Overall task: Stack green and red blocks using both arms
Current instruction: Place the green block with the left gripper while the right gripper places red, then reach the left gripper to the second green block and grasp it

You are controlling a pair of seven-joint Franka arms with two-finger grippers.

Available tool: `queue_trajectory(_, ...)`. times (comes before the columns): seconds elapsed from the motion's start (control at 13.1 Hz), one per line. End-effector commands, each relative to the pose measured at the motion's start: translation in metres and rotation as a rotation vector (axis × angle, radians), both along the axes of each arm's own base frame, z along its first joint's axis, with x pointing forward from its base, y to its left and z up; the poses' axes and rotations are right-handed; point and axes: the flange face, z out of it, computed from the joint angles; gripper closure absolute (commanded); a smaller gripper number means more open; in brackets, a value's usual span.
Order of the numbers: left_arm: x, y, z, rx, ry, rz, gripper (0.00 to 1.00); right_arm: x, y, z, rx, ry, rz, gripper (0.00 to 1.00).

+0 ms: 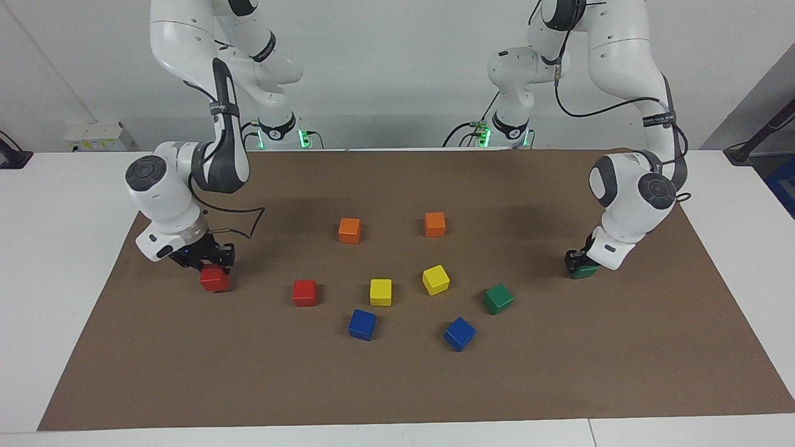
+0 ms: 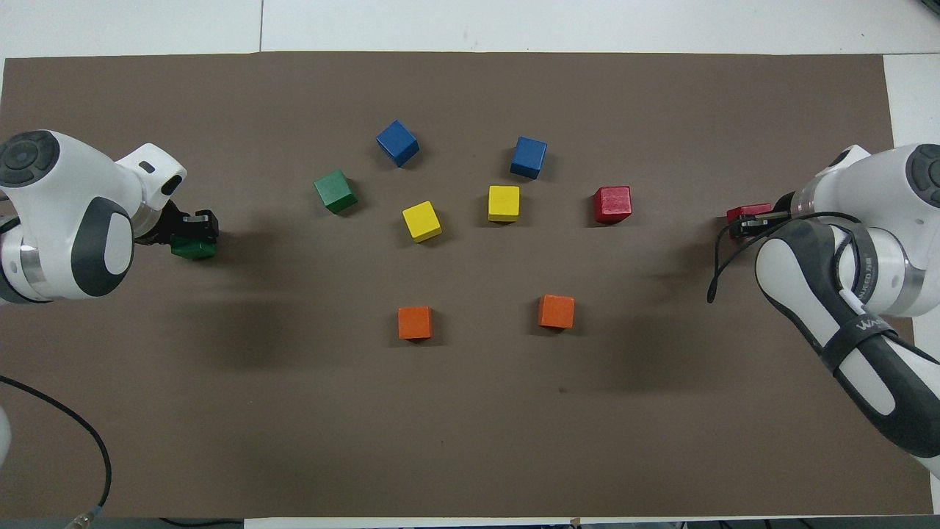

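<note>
My right gripper [image 1: 211, 264] is shut on a red block [image 1: 214, 279] low over the brown mat, toward the right arm's end of the table; both also show in the overhead view, gripper [image 2: 749, 219] and block [image 2: 747, 211]. My left gripper [image 1: 581, 263] is shut on a green block [image 1: 585, 271] low over the mat at the left arm's end; the overhead view shows this gripper [image 2: 192, 234] and block [image 2: 194, 250] too. A second red block [image 1: 305, 292] and a second green block [image 1: 498, 298] lie free on the mat among the other cubes.
Two yellow cubes [image 1: 381, 292] [image 1: 435, 279] lie between the free red and green blocks. Two blue cubes [image 1: 362, 324] [image 1: 459, 333] lie farther from the robots, two orange cubes [image 1: 349, 230] [image 1: 435, 224] nearer. The brown mat [image 1: 397, 391] covers the table.
</note>
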Motion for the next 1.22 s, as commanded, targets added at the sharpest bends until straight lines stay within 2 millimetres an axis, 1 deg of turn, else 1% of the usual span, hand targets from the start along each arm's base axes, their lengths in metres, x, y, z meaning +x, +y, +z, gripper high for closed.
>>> queue_trajectory(0.0,-0.003,0.004,-0.001,0.002,-0.017,-0.016,0.78,0.002,-0.001,0.001,0.011,-0.029,0.01,1.0)
queue_trajectory(0.08,-0.003,0.003,-0.001,0.002,-0.019,-0.018,0.01,0.002,0.0,-0.001,0.011,-0.026,0.009,1.0)
queue_trajectory(0.23,-0.001,0.004,0.0,0.002,-0.027,-0.016,0.0,0.002,0.002,-0.002,0.012,-0.022,0.009,1.0)
queue_trajectory(0.38,0.004,0.003,0.007,0.001,-0.047,-0.017,0.0,0.002,0.0,-0.009,0.013,-0.014,0.005,1.0)
queue_trajectory(0.46,0.01,0.002,0.017,0.002,-0.062,-0.016,0.0,0.002,0.0,-0.009,0.013,-0.014,0.005,1.0)
queue_trajectory(0.61,0.027,-0.013,0.044,-0.042,-0.09,0.017,0.0,0.001,0.0,-0.009,0.013,-0.014,0.007,1.0)
queue_trajectory(0.76,0.046,-0.03,0.065,-0.114,-0.094,0.102,0.0,0.001,0.0,-0.01,0.013,-0.012,0.005,1.0)
queue_trajectory(0.84,0.051,-0.045,0.073,-0.118,-0.111,0.147,0.0,0.001,0.0,-0.01,0.013,-0.012,0.004,1.0)
queue_trajectory(0.99,0.047,-0.106,0.067,-0.115,-0.099,0.218,0.0,0.002,0.001,-0.009,0.013,-0.015,0.004,1.0)
queue_trajectory(1.14,0.043,-0.145,0.059,-0.092,-0.081,0.248,0.0,0.002,0.0,-0.013,0.013,-0.009,0.002,1.0)
